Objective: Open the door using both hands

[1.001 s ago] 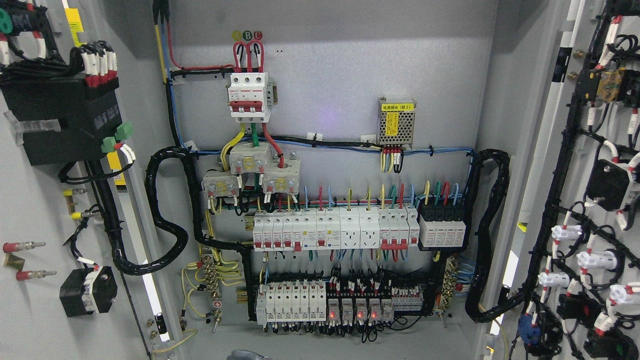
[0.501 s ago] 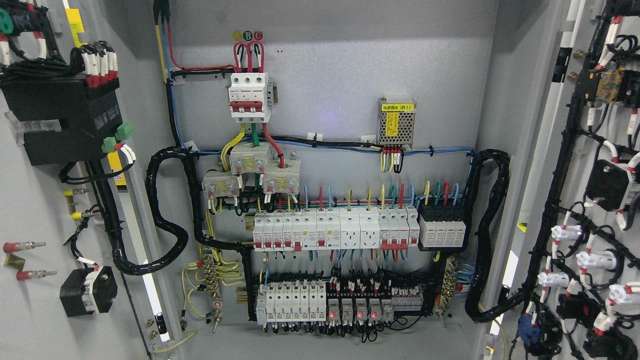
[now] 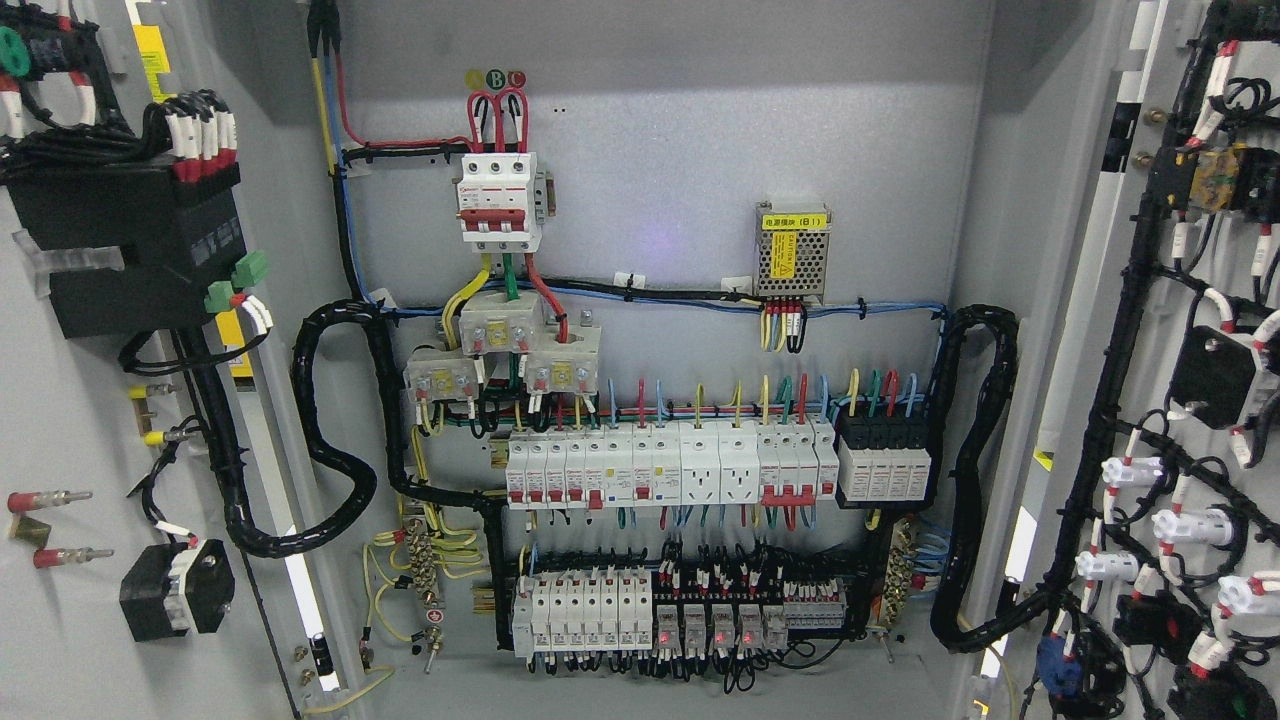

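A grey electrical cabinet stands with both doors swung open. The left door (image 3: 60,620) shows its inner face at the picture's left, with a black module and wiring on it. The right door (image 3: 1110,380) shows its inner face at the right, with black cable runs and white connectors. The back panel (image 3: 700,150) between them is in full view. Neither of my hands nor my arms shows in the head view.
On the back panel sit a red and white main breaker (image 3: 500,195), a small power supply (image 3: 793,250), two rows of white breakers (image 3: 660,470) and relays with red lights (image 3: 715,630). Black corrugated conduits (image 3: 330,440) loop to both doors.
A grey hand tip at the bottom edge one second ago is gone. The view has shifted slightly, so the cabinet contents sit a few pixels lower.
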`<control>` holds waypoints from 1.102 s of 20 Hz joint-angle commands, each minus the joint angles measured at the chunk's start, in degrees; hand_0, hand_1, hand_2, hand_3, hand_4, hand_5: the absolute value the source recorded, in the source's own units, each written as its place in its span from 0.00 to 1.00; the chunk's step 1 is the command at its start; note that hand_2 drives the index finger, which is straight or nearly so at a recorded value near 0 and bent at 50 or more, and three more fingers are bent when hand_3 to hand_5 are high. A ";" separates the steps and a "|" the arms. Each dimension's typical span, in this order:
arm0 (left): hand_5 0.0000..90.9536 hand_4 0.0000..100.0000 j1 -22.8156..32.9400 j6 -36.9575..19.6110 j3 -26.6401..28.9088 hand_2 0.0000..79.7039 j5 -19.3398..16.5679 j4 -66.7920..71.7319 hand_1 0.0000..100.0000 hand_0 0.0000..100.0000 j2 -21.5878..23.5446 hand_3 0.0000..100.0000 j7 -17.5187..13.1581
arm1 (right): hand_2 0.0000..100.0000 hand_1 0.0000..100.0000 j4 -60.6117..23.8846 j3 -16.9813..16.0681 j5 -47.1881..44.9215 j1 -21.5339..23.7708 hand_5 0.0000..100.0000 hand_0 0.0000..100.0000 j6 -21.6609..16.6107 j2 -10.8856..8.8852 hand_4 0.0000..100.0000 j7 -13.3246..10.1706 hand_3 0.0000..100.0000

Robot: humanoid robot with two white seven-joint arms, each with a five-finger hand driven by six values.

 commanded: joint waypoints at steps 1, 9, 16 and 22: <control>0.00 0.00 1.25 -0.17 -2.32 0.00 0.12 -25.26 0.00 0.00 1.70 0.00 -1.99 | 0.00 0.12 -3.72 -7.99 -0.09 1.04 0.00 0.20 -3.17 -2.54 0.00 -0.01 0.00; 0.00 0.00 7.74 -12.01 -2.05 0.00 0.04 -29.14 0.00 0.00 4.33 0.00 -1.99 | 0.00 0.12 -3.63 -11.59 -0.36 -1.16 0.00 0.20 -5.64 -6.06 0.00 -0.01 0.00; 0.00 0.00 8.98 -21.43 3.21 0.00 0.39 -29.05 0.00 0.00 4.69 0.00 -1.99 | 0.00 0.12 -3.63 -15.89 -0.71 -2.39 0.00 0.20 -5.64 -7.56 0.00 -0.01 0.00; 0.00 0.00 7.41 -20.12 7.26 0.00 3.90 -28.35 0.00 0.00 4.16 0.00 -1.99 | 0.00 0.12 -3.54 -19.59 -0.71 -4.50 0.00 0.20 -5.55 -7.47 0.00 -0.01 0.00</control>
